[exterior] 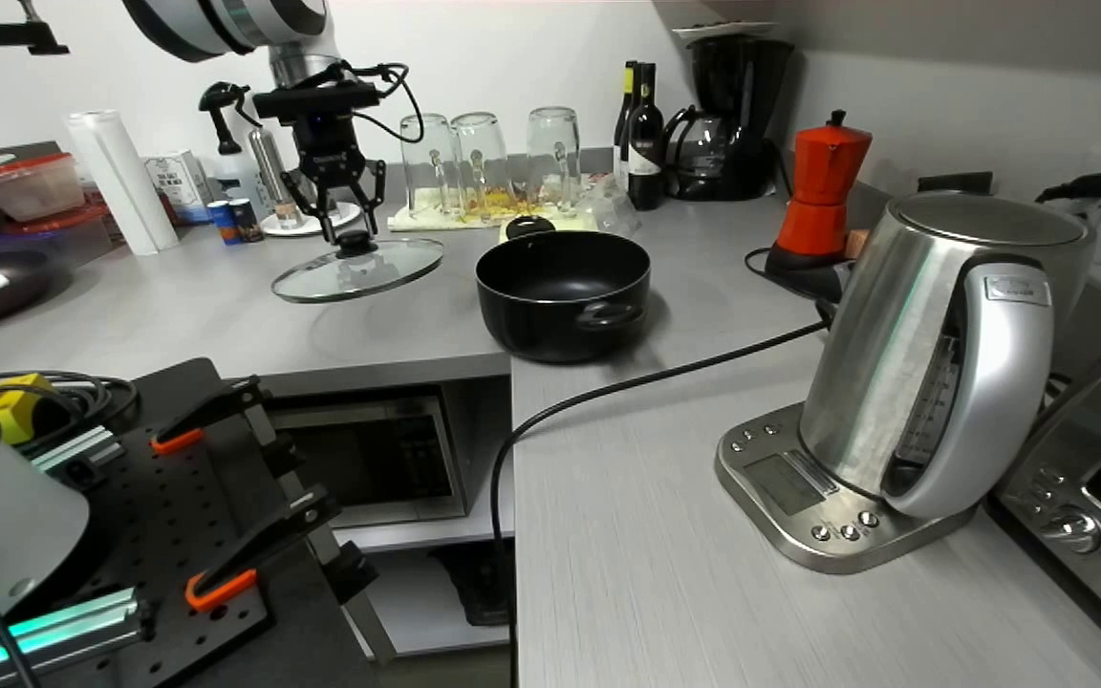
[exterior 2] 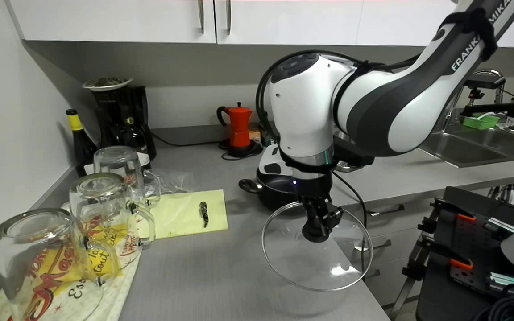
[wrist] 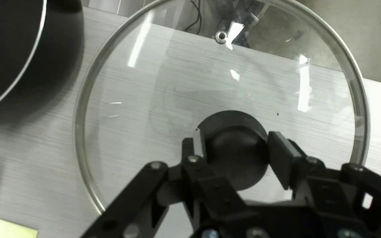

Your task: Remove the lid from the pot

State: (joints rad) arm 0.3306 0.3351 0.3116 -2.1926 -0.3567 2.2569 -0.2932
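The lid (exterior: 407, 263) is clear glass with a metal rim and a black centre knob (wrist: 236, 155). It is off the pot, held tilted a little above the counter beside it. The lid also shows in an exterior view (exterior 2: 310, 267) and in the wrist view (wrist: 127, 109). My gripper (exterior: 352, 229) points down with its fingers on both sides of the knob, shut on it; the wrist view shows the fingertips (wrist: 235, 143) touching it. The black pot (exterior: 550, 320) stands uncovered on the counter; the arm partly hides it in an exterior view (exterior 2: 271, 196).
Glass mugs (exterior: 550, 158) stand upside down by the wall, near a yellow cloth (exterior 2: 181, 214). A steel kettle (exterior: 880, 354), a red moka pot (exterior: 818, 186) and a coffee maker (exterior: 737, 115) stand on the counter. A black cable (exterior: 627, 382) crosses the counter near the pot.
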